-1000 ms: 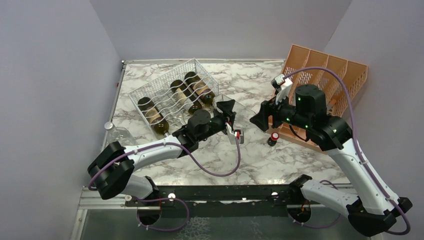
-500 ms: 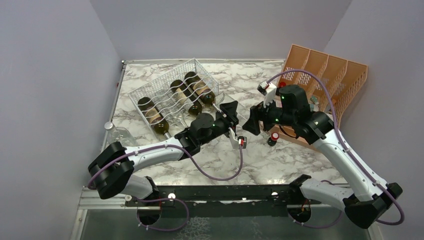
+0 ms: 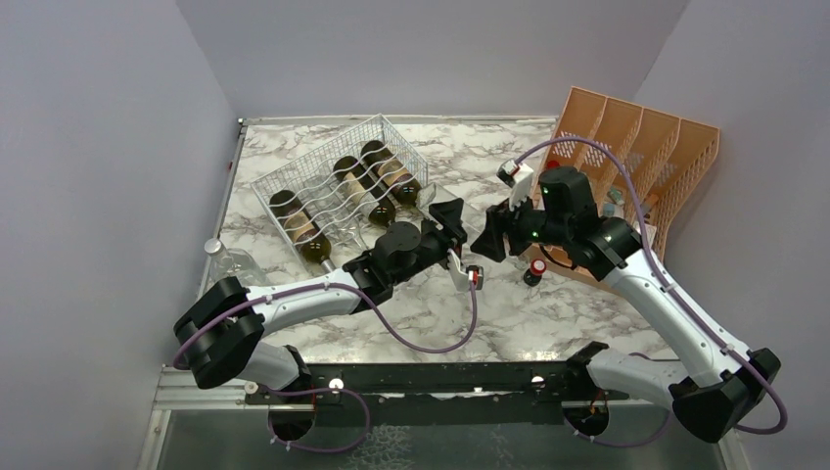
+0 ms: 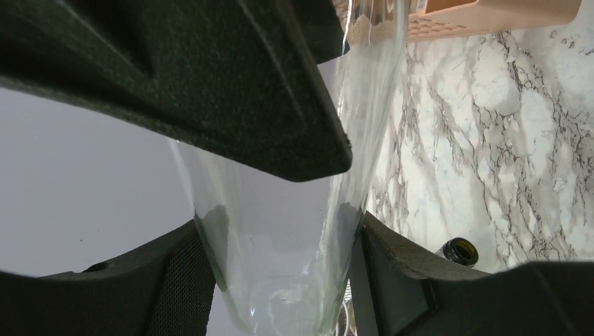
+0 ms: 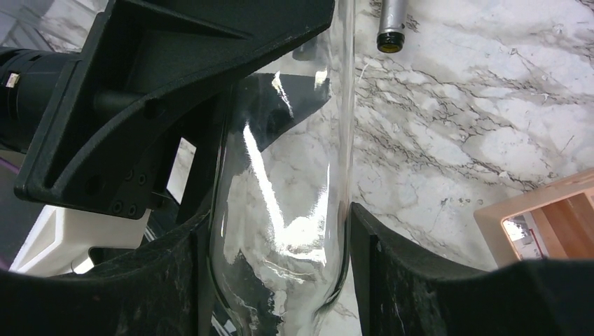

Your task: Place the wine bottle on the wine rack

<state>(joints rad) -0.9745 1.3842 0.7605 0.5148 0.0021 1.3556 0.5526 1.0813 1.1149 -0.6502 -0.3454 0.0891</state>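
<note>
A clear glass wine bottle (image 4: 280,231) is held in the air between both grippers, over the table's middle. My left gripper (image 3: 453,223) is shut on it, and both pads touch the glass in the left wrist view (image 4: 280,280). My right gripper (image 3: 486,240) is shut on the same bottle (image 5: 294,161), its fingers (image 5: 392,259) pressed to the glass. The left gripper's black body (image 5: 175,84) fills the upper left of the right wrist view. The silvery wire wine rack (image 3: 323,166) stands at the back left with three dark bottles (image 3: 364,181) lying in it.
An orange slotted file organizer (image 3: 646,137) stands at the back right. A small red-capped bottle (image 3: 537,268) stands in front of it. Another clear bottle (image 3: 227,258) stands at the left table edge. A dark bottle mouth (image 4: 459,250) shows below the left gripper.
The right arm moved down and slightly left, and its gripper closed on the clear bottle. The left gripper stayed almost in place with the bottle.
</note>
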